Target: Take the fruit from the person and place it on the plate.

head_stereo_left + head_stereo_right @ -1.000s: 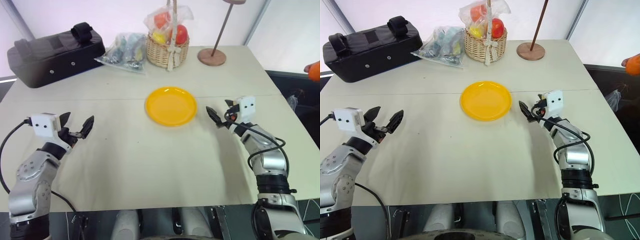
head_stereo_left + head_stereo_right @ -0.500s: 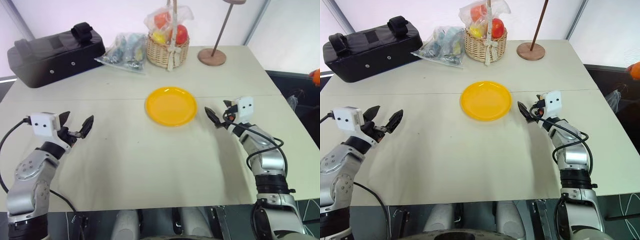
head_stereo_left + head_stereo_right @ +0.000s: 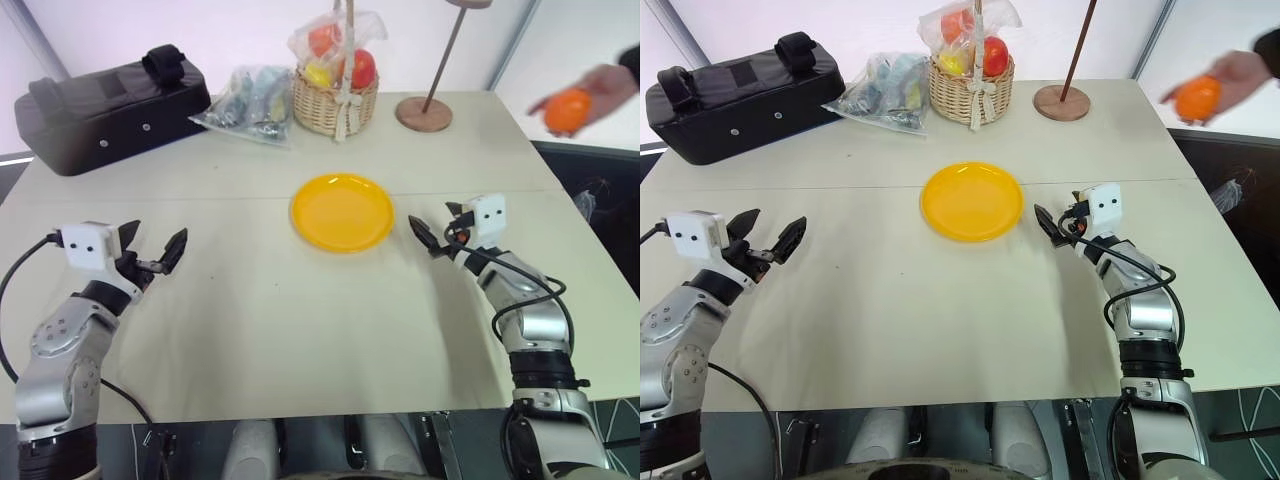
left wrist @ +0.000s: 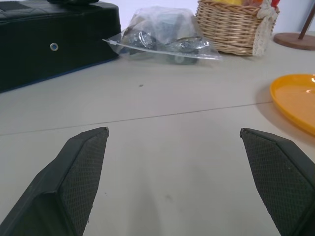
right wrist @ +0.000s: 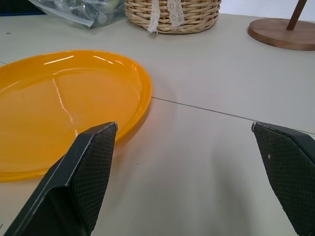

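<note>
Fruit (image 3: 567, 109), round and orange, sits in the person's hand (image 3: 597, 92) beyond the surface's (image 3: 250, 320) far right corner. Mid-surface, the yellow plate (image 3: 342, 211) lies bare. Left end effector (image 3: 150, 254) near the left edge and right end effector (image 3: 432, 232) just right of the plate both have fingers apart.

Fruit (image 3: 567, 109): smooth orange skin, matt, held in the person's (image 3: 607, 85) bare hand well beyond the right gripper (image 5: 189, 184). Plate (image 5: 59, 108), just beside that gripper: hard yellow plastic by its look, glossy, with bright reflections on the rim. Fingers (image 5: 86, 179) of both grippers: black, cross-hatched grip texture, dull. Table (image 4: 162, 157): pale, matt, smooth, one thin seam. Ahead of the left gripper (image 4: 174, 184): black padded case (image 4: 49, 34), stitched, faint sheen; crinkled clear plastic bag (image 4: 162, 42); woven wicker basket (image 4: 234, 29) with white lace trim. Stand base (image 5: 283, 32): turned brown wood, satin.
</note>
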